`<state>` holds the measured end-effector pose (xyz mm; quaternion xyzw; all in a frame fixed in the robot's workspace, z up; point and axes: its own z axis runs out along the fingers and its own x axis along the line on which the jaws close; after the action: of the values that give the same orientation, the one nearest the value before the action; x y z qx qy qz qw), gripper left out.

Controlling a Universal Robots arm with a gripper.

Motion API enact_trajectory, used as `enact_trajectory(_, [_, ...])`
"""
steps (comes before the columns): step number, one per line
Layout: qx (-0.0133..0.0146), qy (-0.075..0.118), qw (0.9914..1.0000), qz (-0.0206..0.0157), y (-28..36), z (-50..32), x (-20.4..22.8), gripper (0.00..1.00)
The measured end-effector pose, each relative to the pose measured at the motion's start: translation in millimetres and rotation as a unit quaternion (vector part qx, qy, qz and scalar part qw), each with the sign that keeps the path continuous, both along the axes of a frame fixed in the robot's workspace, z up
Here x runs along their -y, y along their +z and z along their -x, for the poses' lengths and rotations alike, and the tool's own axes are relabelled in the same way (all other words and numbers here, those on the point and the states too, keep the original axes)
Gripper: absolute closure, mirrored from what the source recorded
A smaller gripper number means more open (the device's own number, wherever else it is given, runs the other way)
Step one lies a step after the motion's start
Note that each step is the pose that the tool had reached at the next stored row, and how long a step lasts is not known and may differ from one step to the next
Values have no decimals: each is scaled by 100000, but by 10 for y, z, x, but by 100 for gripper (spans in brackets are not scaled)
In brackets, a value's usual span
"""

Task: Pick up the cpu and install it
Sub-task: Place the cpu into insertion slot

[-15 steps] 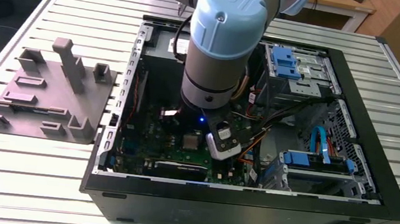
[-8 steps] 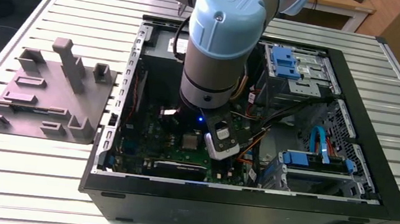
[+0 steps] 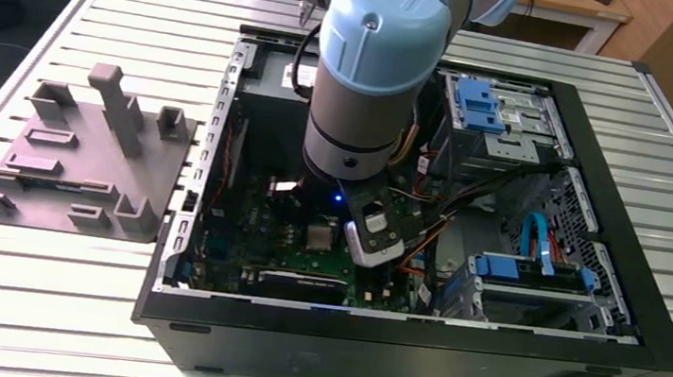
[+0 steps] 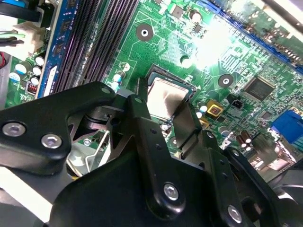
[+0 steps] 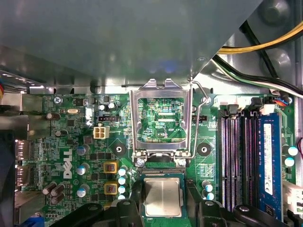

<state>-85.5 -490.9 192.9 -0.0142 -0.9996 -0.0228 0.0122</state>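
the arm (image 3: 368, 78) is down inside the open computer case (image 3: 419, 355), and in both wrist views the gripper (image 5: 162, 208) straddles the cpu (image 5: 162, 195), silvery top up, low on the green motherboard (image 5: 71, 142); it sits just beside the hinged metal socket frame (image 5: 135, 123), which stands open, and whether the gripper is clenched on the chip or has released it, can't tell; grey holder block (image 3: 86, 160) waits out on the table, well apart
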Motion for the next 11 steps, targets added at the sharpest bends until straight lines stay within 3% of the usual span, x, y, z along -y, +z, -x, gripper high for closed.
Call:
enact_trajectory(7, [-20,-3,100000,14,-16,-23,0,53])
enact_trajectory(11, [-18,-1,100000,14,-22,-23,0,45])
